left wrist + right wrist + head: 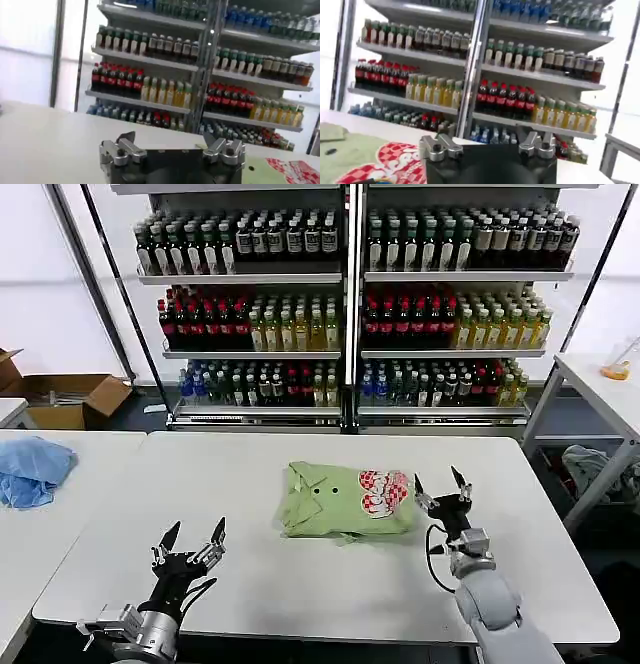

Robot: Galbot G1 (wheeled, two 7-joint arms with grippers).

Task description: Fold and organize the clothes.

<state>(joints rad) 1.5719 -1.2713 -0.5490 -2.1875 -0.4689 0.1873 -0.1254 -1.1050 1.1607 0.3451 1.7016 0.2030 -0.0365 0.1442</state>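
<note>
The clothes are one light green polo shirt [340, 502], folded into a compact bundle in the middle of the white table [300, 584]. Its collar and small buttons face left and its red-white checkered pink print [382, 492] lies at the right end. My right gripper [441, 481] stands open just right of the shirt, a little above the table, with nothing between its fingers. In the right wrist view the print [395, 162] and green cloth [340, 150] lie beside that open gripper [487, 134]. My left gripper [194, 533] is open and empty near the table's front left, well apart from the shirt [262, 167].
A light blue cloth [32, 467] lies on a second table at the left. Shelves of bottles [350, 314] stand behind the table. A cardboard box [70, 399] sits on the floor at far left, and a grey-teal cloth [590, 464] lies under another table at the right.
</note>
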